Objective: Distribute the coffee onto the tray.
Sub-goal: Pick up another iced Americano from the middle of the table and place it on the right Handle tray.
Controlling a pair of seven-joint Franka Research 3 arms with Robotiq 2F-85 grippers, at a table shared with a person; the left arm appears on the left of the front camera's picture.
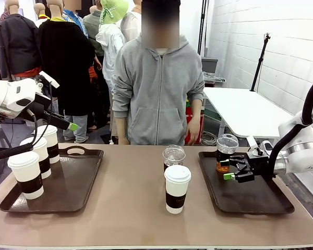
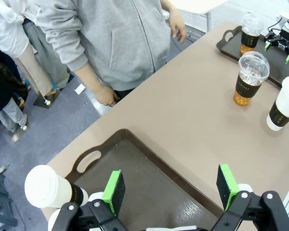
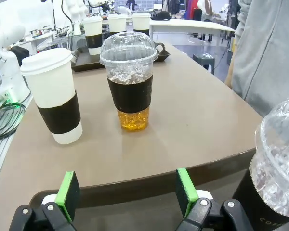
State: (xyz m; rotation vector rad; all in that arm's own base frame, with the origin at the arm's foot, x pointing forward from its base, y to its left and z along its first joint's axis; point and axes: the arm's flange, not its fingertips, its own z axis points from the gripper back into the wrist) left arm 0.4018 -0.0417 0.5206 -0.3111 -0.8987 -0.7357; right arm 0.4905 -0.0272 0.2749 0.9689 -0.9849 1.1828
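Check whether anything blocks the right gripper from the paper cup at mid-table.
Nothing upright does. The open right gripper faces the paper cup across bare table; only the tray rim lies between. That tray's dome cup stands aside.

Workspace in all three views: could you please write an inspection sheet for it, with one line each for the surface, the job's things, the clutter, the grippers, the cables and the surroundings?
Surface: brown table, no spills seen, carrying a dark left tray and a dark right tray.
Job's things: three paper cups on the left tray; fourth paper cup and a clear cup on the bare table in the middle; second clear cup on the right tray.
Clutter: nothing seen.
Grippers: left gripper open above the left tray, holding nothing; right gripper open beside the second clear cup, not around it.
Cables: thick black cable along the right arm.
Surroundings: person in a grey hoodie at the far side; white table behind.
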